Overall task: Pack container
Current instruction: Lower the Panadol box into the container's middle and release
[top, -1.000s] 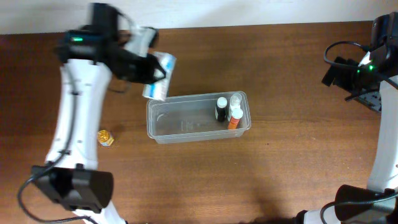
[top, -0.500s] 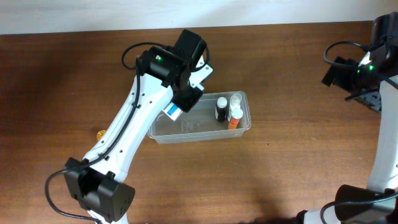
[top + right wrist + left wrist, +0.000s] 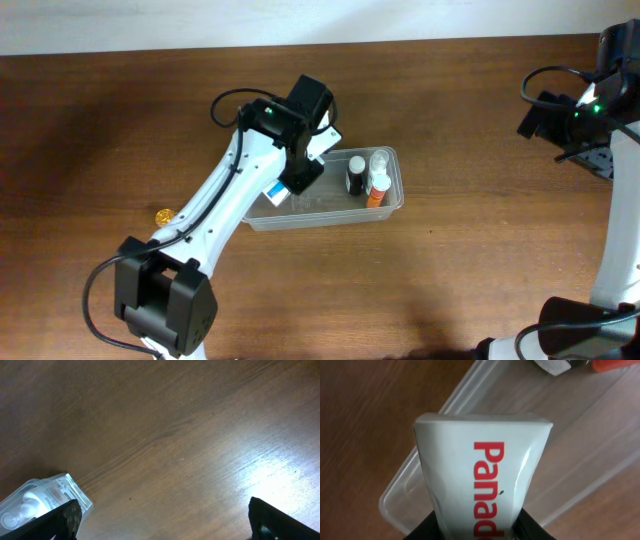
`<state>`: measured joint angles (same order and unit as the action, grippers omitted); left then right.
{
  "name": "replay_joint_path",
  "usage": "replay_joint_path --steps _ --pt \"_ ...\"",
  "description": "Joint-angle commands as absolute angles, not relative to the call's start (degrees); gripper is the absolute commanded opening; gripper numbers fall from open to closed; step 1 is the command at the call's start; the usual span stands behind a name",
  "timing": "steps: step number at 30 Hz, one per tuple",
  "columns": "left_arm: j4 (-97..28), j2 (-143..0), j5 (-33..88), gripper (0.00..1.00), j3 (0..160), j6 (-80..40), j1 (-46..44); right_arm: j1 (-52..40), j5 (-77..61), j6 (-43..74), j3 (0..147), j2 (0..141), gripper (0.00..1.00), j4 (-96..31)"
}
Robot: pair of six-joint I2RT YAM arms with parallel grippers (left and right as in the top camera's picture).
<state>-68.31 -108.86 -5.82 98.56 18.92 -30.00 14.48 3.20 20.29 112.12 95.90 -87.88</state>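
Overhead: left arm bends over container, left jaws pinching white box; right jaws spread.

Overhead, the left arm hides the container's 9 o'clock end and most of the box. In the left wrist view, the box's red lettering is cut off at 6 o'clock. A gold item, at 8 o'clock from the container, is too small to identify.
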Motion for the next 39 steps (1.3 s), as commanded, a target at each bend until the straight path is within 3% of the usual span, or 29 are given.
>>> replay_joint_path --steps 1,22,27,39 --pt "-66.83 -108.97 -5.17 0.35 96.18 22.79 -29.85 14.70 3.70 19.81 112.55 95.98 0.98 -87.79" --pt "-50.39 -108.97 -3.22 0.34 82.15 36.10 -29.85 14.70 3.70 19.81 112.55 95.98 0.98 -87.79" --pt "-50.33 -108.97 -2.04 0.44 82.15 40.47 -29.85 14.70 3.70 19.81 112.55 95.98 0.98 -87.79" --pt "-48.82 -108.97 -0.82 0.46 82.15 46.41 -29.85 14.70 3.70 19.81 112.55 95.98 0.98 -87.79"
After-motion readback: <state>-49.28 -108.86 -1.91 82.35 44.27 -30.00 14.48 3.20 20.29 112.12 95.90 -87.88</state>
